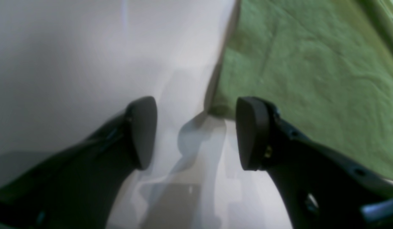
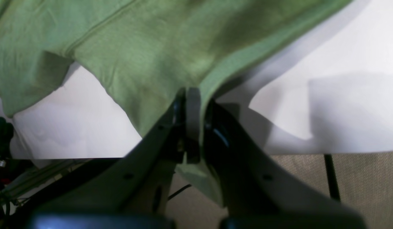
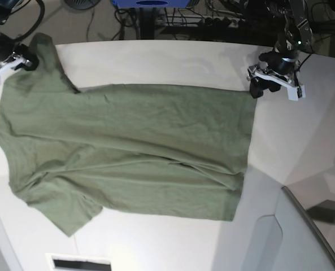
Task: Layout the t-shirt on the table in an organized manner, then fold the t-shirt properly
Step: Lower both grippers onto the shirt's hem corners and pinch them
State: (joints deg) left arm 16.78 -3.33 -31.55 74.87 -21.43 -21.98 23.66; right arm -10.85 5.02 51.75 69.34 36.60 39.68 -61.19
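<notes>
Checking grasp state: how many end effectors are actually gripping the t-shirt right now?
1. The right end effector is shut on the t-shirt at a sleeve edge. The left end effector is open over the table, beside the hem corner.

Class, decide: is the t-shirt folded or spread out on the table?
Spread out: the t-shirt lies flat and open on the table, both sleeves out, no folds made.

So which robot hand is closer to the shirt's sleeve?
Right. The right gripper is shut on the t-shirt, pinching the sleeve's edge at the table's far corner. The left gripper hangs open at the shirt's bottom corner, at the opposite end from the sleeves.
</notes>
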